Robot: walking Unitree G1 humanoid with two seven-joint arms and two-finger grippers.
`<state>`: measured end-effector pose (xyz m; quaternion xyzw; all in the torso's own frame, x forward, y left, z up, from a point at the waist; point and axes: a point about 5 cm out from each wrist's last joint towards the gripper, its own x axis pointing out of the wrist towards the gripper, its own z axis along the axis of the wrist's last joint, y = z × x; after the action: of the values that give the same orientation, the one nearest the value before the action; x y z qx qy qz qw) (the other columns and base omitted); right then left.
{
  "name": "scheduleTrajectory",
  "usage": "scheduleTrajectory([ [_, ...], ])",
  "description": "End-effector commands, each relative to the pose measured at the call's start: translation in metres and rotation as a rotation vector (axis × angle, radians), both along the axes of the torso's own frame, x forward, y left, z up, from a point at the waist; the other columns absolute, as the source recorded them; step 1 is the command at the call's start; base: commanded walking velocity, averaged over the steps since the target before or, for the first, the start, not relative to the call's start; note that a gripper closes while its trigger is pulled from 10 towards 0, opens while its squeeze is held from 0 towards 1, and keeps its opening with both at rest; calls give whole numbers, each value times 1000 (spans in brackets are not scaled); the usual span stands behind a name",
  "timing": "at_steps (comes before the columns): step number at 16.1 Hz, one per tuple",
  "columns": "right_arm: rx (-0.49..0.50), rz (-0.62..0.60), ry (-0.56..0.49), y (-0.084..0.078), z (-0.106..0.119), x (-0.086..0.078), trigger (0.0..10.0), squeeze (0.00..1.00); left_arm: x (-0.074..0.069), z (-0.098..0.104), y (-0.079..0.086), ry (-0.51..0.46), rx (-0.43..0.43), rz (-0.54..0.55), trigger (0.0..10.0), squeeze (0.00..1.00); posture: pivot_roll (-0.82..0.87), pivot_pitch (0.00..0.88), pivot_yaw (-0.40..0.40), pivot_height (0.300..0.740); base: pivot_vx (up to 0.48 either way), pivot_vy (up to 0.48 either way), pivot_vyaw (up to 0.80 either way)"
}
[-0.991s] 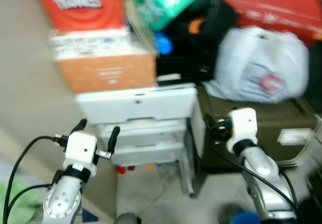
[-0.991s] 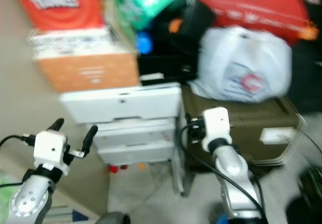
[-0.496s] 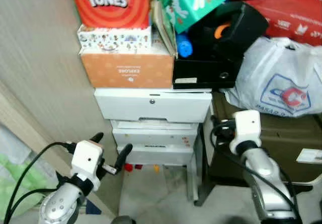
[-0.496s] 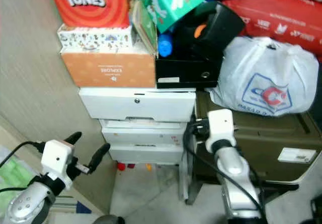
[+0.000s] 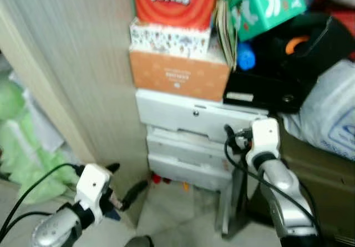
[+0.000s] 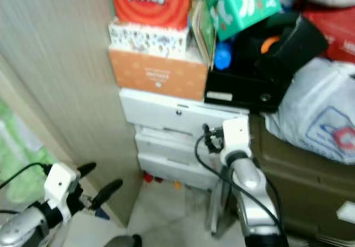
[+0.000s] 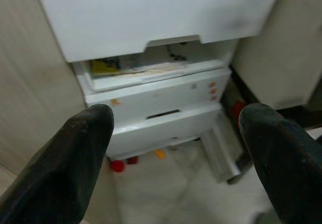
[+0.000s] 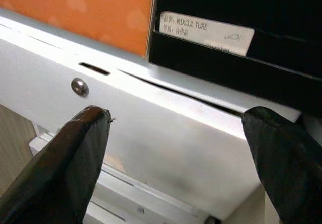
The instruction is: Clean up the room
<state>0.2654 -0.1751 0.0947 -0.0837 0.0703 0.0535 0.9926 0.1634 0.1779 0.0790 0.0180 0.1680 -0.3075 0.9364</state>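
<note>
A white drawer unit (image 5: 194, 141) of 3 drawers is standing against a beige wall panel (image 5: 72, 64), with the middle drawer (image 7: 151, 75) sitting slightly pulled out, showing papers along its open lip. On top of the unit, an orange box (image 5: 177, 76) is carrying a patterned box (image 5: 169, 36) and a red Looney Tunes box (image 5: 173, 0). At 3 o'clock from the orange box, a black tray (image 5: 266, 89) with a white label is holding a blue cap (image 5: 246, 60) and leaning booklets, while a green tissue pack (image 5: 263, 3) is tilting above it. A white plastic bag (image 6: 321, 125) is resting on an olive bin (image 6: 299, 180) at 3 o'clock from the drawers.

The right gripper (image 8: 176, 148) is hovering just in front of the top drawer's face, near its round lock, jaws spread wide and holding nothing. The left gripper (image 7: 176, 143) is hanging lower at 7 o'clock, aimed at the lower drawers, jaws likewise spread and empty.

Small red and orange bits (image 5: 166, 180) are lying on the pale floor (image 5: 177, 213) under the unit. Green fabric (image 5: 28, 158) is lying at 9 o'clock beyond the panel's edge.
</note>
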Motion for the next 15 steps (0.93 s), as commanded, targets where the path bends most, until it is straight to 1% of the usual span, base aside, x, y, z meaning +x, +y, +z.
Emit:
scheduleTrajectory([
  [1,-14,-16,12,-7,-2,0,10000,0,-6,0,-2,45,-38,-33,10000,0,-29,0,-27,740,0,0,800],
  [2,-14,-16,12,-7,-2,0,10000,0,-7,0,-2,52,-41,-33,10000,0,-29,0,-27,740,0,0,800],
  [3,-12,-15,15,-7,-2,0,10000,0,-11,-3,2,88,-46,-42,10000,0,-27,0,-27,740,0,0,800],
  [4,-10,-16,18,-8,-3,1,10000,0,-18,-7,10,132,-45,-43,10000,0,-19,0,-30,740,0,0,575],
  [6,-10,-8,28,-7,-6,3,10000,0,-26,-13,26,182,-31,-10,10000,0,1,0,-35,740,0,0,500],
  [8,-14,6,42,-6,-8,5,10000,0,-30,-18,40,206,-9,30,10000,0,18,0,-39,740,0,0,547],
  [9,-10,15,116,-6,-17,7,10000,0,-35,-24,52,236,-8,88,10000,0,22,0,-40,740,0,0,0],
  [10,24,12,146,-8,-20,8,10000,0,-38,-28,59,249,3,124,10000,0,26,0,-42,740,0,0,0],
  [11,10,33,193,-11,-26,8,10000,0,-43,-34,67,274,-14,186,10000,0,27,0,-42,740,0,0,0],
  [13,26,27,223,-19,-31,6,10000,0,-49,-45,77,303,-4,253,10000,0,25,0,-40,740,0,0,0],
  [14,54,35,261,-24,-37,5,10000,0,-54,-57,84,331,10,316,10000,0,16,0,-37,740,0,0,0],
  [15,70,70,306,-24,-43,3,10000,0,-58,-67,88,365,10,362,10000,0,11,0,-33,740,0,0,0],
])
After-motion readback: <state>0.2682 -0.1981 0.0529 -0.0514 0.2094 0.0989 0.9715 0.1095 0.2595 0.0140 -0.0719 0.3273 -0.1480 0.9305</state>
